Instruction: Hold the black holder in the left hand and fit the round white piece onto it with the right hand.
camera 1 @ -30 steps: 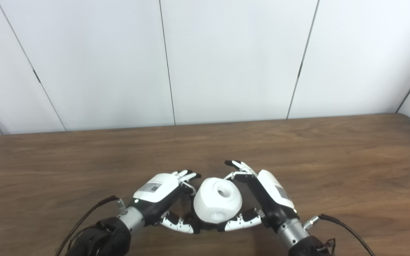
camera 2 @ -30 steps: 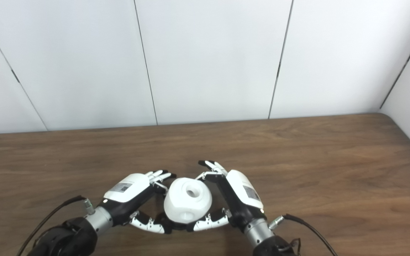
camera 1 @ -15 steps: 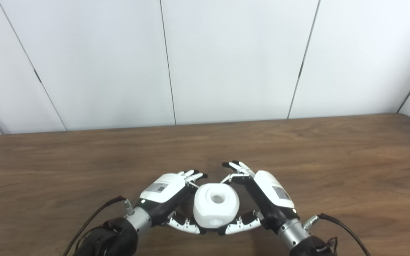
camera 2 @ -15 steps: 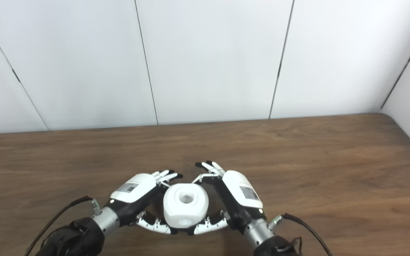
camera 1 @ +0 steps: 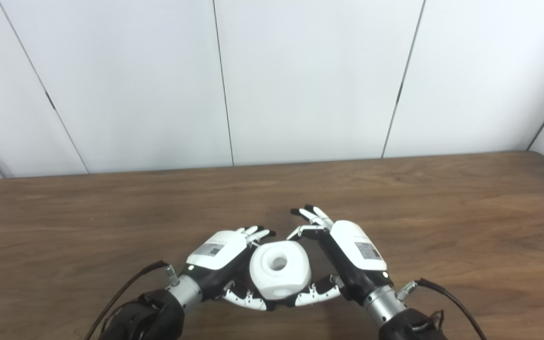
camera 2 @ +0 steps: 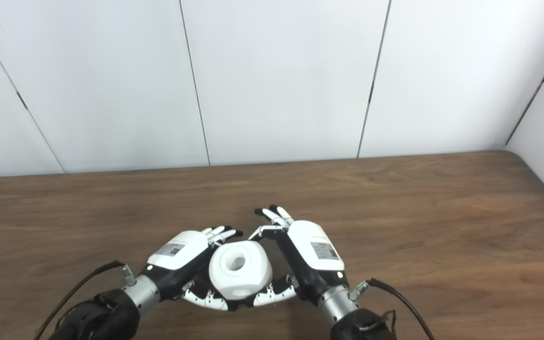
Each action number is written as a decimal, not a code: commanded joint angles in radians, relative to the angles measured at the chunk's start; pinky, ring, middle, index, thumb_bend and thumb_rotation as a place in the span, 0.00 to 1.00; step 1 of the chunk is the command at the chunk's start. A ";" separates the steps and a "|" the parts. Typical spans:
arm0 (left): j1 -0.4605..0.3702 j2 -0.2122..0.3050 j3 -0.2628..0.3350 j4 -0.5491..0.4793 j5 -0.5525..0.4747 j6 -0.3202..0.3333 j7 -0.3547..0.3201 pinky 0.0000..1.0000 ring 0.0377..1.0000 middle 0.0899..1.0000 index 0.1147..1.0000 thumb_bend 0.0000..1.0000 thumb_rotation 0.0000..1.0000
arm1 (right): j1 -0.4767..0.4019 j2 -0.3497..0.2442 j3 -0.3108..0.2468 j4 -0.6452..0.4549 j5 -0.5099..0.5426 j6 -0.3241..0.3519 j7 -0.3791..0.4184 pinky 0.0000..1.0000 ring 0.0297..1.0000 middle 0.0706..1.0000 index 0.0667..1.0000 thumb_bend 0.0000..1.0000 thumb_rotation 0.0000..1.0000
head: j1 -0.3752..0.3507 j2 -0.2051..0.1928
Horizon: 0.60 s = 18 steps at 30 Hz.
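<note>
The round white piece [camera 1: 279,270] has a hole in its top face and sits between my two hands near the table's front edge. My left hand [camera 1: 220,257] curls against its left side, thumb underneath. The black holder is hidden under the white piece inside that hand; only dark bits show at the bottom. My right hand [camera 1: 353,255] holds the white piece from the right, thumb below and a finger on its upper edge, the other fingers spread upward. The piece also shows in the right eye view [camera 2: 240,269].
The brown wooden table [camera 1: 442,212] stretches back to a white panelled wall [camera 1: 300,80]. Black cables trail from both wrists, one at the left [camera 1: 125,293] and one at the right [camera 1: 446,293].
The white piece has turned from tilted right to hole-up and shifted left against my left hand. My right hand moved left and a little forward with it.
</note>
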 commanded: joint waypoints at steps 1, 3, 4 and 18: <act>-0.017 -0.007 -0.007 -0.022 0.002 -0.004 0.000 1.00 1.00 0.96 0.41 0.52 0.05 | -0.032 -0.003 0.003 -0.027 -0.021 -0.052 -0.038 0.80 0.96 0.90 0.44 0.51 0.14 | 0.000 0.001; -0.018 -0.007 -0.009 -0.023 0.005 -0.002 0.001 1.00 1.00 0.96 0.41 0.52 0.05 | -0.025 -0.004 0.005 -0.024 -0.028 -0.065 -0.047 0.79 0.96 0.90 0.44 0.51 0.14 | -0.002 0.003; -0.018 -0.006 -0.010 -0.023 0.008 -0.003 0.002 1.00 1.00 0.96 0.41 0.52 0.05 | -0.022 -0.003 0.005 -0.024 -0.029 -0.069 -0.048 0.79 0.96 0.90 0.44 0.51 0.14 | -0.002 0.003; -0.014 0.007 -0.001 -0.035 -0.008 -0.007 0.003 1.00 1.00 0.96 0.41 0.52 0.05 | -0.008 0.000 -0.034 -0.021 0.044 -0.035 -0.008 0.83 0.96 0.91 0.44 0.51 0.14 | -0.020 0.021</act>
